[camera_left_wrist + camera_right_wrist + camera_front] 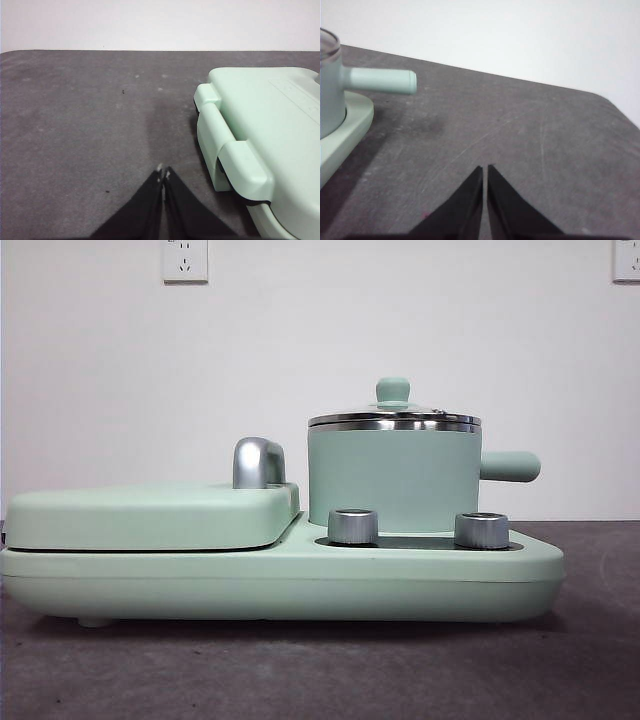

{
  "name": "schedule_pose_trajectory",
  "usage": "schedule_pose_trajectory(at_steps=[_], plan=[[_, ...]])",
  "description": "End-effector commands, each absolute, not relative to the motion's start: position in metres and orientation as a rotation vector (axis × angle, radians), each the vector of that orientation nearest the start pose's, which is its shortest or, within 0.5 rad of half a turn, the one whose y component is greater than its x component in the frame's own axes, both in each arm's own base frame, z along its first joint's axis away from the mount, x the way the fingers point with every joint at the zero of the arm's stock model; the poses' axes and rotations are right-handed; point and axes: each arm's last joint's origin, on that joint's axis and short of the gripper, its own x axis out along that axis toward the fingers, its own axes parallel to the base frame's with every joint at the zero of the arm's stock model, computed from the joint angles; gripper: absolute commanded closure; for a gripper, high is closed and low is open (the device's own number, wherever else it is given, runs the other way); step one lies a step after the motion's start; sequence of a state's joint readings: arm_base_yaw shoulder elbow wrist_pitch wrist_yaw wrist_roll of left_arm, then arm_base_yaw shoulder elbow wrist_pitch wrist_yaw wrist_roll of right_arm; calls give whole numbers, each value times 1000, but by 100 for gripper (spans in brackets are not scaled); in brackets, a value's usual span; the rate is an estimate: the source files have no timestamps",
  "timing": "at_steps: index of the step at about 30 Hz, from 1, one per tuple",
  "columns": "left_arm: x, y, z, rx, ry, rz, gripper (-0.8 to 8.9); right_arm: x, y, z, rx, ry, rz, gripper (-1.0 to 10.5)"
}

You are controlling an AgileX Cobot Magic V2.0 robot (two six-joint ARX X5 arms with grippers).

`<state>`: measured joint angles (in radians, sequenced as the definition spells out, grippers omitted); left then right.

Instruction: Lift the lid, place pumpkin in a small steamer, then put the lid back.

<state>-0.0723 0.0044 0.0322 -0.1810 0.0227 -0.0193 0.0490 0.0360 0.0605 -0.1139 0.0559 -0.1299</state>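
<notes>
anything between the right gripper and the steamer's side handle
Nothing: in the right wrist view only bare dark table separates the shut right gripper from the side handle of the small steamer.

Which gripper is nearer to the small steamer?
Right. The right gripper is beside the small steamer, off its handle's end; the left gripper is by the flat cover.

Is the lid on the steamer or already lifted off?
On. The lid sits flat on the small steamer, steel rim to rim, knob upright; neither hand is near it.
</notes>
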Motion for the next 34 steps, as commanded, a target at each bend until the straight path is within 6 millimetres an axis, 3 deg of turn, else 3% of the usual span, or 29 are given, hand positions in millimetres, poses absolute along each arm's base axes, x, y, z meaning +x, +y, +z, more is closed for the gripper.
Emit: schedule_pose_trajectory(at_steps=[1, 5, 34], plan=[[95, -8, 150, -23, 179, -92, 807, 96, 3, 162, -82, 74, -6, 935], [95, -8, 150, -23, 179, -92, 807, 96, 2, 154, -61, 124, -18, 935], [95, -8, 150, -23, 179, -92, 807, 97, 2, 158, -57, 92, -16, 935]])
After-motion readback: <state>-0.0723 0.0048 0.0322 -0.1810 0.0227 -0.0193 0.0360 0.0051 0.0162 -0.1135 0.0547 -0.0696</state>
